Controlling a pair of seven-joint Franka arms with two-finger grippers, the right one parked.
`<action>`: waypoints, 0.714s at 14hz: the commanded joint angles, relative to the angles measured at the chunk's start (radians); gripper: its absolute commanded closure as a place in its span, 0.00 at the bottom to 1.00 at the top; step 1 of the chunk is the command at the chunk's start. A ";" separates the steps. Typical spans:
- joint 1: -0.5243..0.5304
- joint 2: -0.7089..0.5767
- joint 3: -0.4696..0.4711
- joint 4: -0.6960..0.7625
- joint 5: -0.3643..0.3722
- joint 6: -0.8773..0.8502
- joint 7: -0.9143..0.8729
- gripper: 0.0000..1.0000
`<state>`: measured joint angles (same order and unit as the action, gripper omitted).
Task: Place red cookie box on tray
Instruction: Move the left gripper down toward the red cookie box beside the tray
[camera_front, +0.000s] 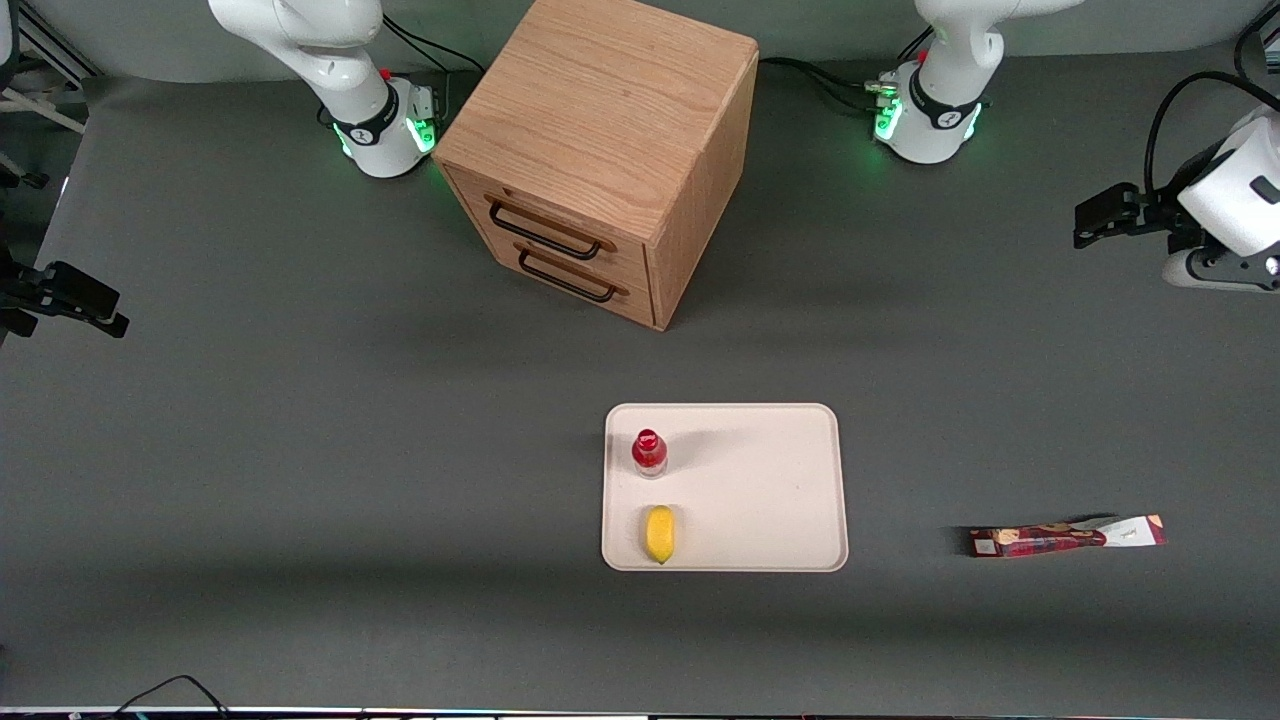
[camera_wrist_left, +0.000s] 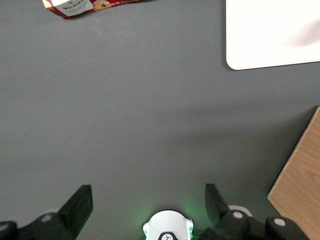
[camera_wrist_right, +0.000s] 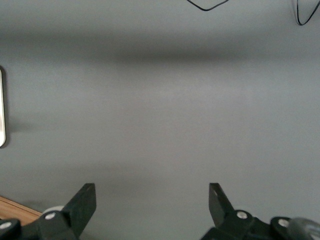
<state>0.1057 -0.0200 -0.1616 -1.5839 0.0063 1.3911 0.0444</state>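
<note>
In the front view the working arm is cut off by the frame edge at its own end of the table, so only its white wrist and the black gripper (camera_front: 1090, 222) show, held pointing almost straight down above bare grey table (camera_front: 300, 450), well apart from everything else; from here the fingers are too bunched to read. The red cookie box (camera_front: 1066, 538) lies flat on the table toward the working arm's end, well apart from the tray (camera_front: 770, 480) and nearer the front camera than the gripper. On the tray stand a small red-capped bottle (camera_front: 649, 452) and, nearer the camera, a yellow lemon-like fruit (camera_front: 659, 534). The wooden drawer cabinet (camera_front: 600, 150) stands farther from the camera than the tray, its lowest parts hidden by its own bulk. In the left wrist view the gripper (camera_wrist_left: 149, 205) has its jaws spread wide with nothing between them, hovering over bare table; the red cookie box (camera_wrist_left: 85, 6) is cut off at the frame edge, as are a corner of the tray (camera_wrist_left: 260, 40) and a slice of the cabinet (camera_wrist_left: 300, 175). The right wrist view shows a sliver of the tray's rim (camera_wrist_right: 2, 107) and a corner of the cabinet.
</note>
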 joint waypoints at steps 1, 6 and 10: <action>-0.001 0.000 0.007 0.027 0.009 -0.029 0.015 0.00; 0.002 0.057 0.066 0.028 0.008 0.011 -0.055 0.00; 0.012 0.170 0.100 0.079 0.008 0.137 -0.326 0.00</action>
<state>0.1175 0.0779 -0.0666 -1.5706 0.0086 1.5077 -0.1569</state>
